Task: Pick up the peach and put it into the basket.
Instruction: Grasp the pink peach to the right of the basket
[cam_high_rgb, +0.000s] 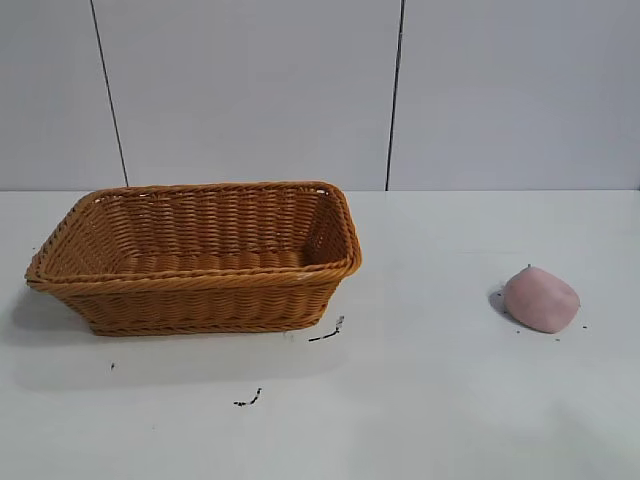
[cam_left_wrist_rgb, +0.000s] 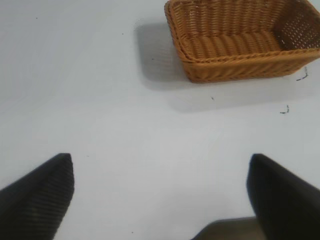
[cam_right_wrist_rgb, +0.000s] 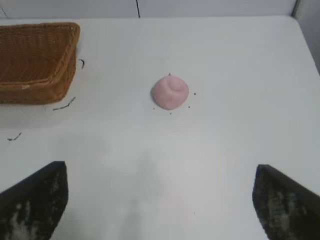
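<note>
Nothing done yet. Dusty-pink rounded peach (cam_high_rgb: 541, 299) sits on the table, right of frame; orange-brown woven wicker basket (cam_high_rgb: 200, 255) left, empty. Both grippers, left (cam_left_wrist_rgb: 160, 192) and right (cam_right_wrist_rgb: 160, 197), spread wide, holding nothing.

A white counter (cam_high_rgb: 420, 400) fills the lower half of the exterior frame. Behind it, across the upper half, stands a pale grey panelled wall (cam_high_rgb: 250, 90) with two dark vertical seams (cam_high_rgb: 395, 90). Small black squiggle marks (cam_high_rgb: 327, 333) lie on the counter at lower centre-left.
</note>
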